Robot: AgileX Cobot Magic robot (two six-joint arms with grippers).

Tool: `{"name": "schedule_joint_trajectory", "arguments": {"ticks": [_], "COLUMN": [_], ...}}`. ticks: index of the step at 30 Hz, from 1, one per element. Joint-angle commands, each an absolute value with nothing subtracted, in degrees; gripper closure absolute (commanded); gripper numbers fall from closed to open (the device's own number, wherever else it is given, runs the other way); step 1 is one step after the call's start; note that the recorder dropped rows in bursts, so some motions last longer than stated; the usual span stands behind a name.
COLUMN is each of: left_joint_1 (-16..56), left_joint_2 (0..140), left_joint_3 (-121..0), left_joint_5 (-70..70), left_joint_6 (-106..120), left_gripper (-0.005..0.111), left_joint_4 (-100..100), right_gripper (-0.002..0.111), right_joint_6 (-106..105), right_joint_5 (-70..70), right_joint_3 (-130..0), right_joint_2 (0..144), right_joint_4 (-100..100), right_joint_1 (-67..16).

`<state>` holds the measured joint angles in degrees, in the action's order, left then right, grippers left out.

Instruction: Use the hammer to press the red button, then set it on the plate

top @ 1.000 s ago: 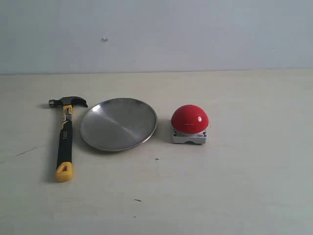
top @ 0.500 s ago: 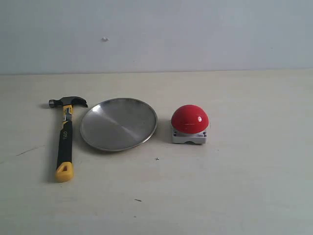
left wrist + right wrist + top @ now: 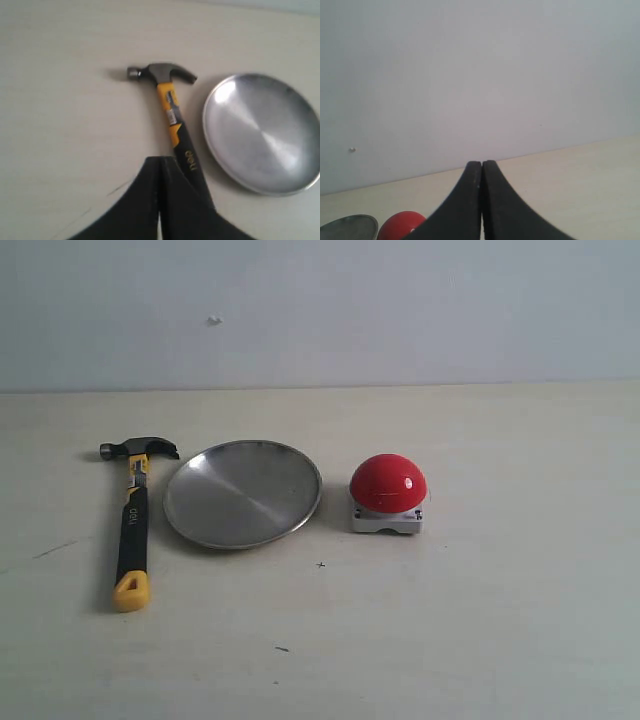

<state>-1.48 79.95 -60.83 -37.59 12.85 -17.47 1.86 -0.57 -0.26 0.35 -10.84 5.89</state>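
Note:
The hammer (image 3: 133, 520) lies flat on the table at the left, dark head away from the camera, yellow handle end nearest. Right of it sits the silver plate (image 3: 243, 492), and further right the red button (image 3: 388, 483) on its grey base. Neither arm shows in the exterior view. In the left wrist view my left gripper (image 3: 159, 160) is shut and empty, hovering over the lower handle of the hammer (image 3: 170, 102), beside the plate (image 3: 262, 132). My right gripper (image 3: 482, 163) is shut and empty, with the red button (image 3: 400, 224) and the plate's rim (image 3: 347, 225) off to one side.
A pale wall (image 3: 320, 310) runs behind the light table (image 3: 500, 620). Small dark specks mark the tabletop near the front.

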Motion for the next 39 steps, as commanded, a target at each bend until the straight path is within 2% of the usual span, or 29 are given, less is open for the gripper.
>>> {"name": "schedule_joint_trajectory", "arguments": {"ticks": [1, 4, 8, 11, 14, 20, 24, 29, 34, 39], "left_joint_1": [-3.4, -3.3, -1.4, 0.4, 0.8, 0.8, 0.8, 0.8, 1.5, 5.3], "left_joint_2": [86.5, 91.3, 97.5, 100.8, 102.9, 105.1, 105.5, 106.8, 109.0, 112.0], "left_joint_3": [-67.2, -70.6, -74.1, -75.4, -75.6, -75.6, -75.6, -76.5, -79.0, -83.0], "left_joint_5": [-48.1, -52.2, -55.1, -54.4, -54.3, -52.8, -51.3, -44.5, -44.7, -46.9], "left_joint_6": [8.1, 6.8, 7.5, 10.8, 26.6, 29.5, 30.7, 19.2, 11.7, -5.4], "left_gripper": [0.106, 0.095, 0.061, 0.042, 0.044, 0.06, 0.059, 0.058, 0.058, 0.058], "left_joint_4": [-12.6, -13.8, -16.8, -19.0, -26.1, -34.3, -33.6, -29.2, -25.0, -7.8], "right_gripper": [0.108, 0.108, 0.108, 0.108, 0.108, 0.108, 0.108, 0.108, 0.108, 0.108], "right_joint_6": [1.7, 1.7, 1.7, 1.7, 1.7, 1.7, 1.7, 1.7, 1.7, 1.7], "right_joint_5": [-0.3, -0.3, -0.3, -0.3, -0.3, -0.3, -0.3, -0.3, -0.3, -0.3], "right_joint_3": [0.0, 0.0, 0.0, 0.0, 0.0, 0.0, 0.0, 0.0, 0.0, 0.0], "right_joint_2": [0.0, 0.0, 0.0, 0.0, 0.0, 0.0, 0.0, 0.0, 0.0, 0.0], "right_joint_4": [-10.5, -10.5, -10.5, -10.5, -10.5, -10.5, -10.5, -10.5, -10.5, -10.5], "right_joint_1": [5.7, 5.7, 5.7, 5.7, 5.7, 5.7, 5.7, 5.7, 5.7, 5.7]}}
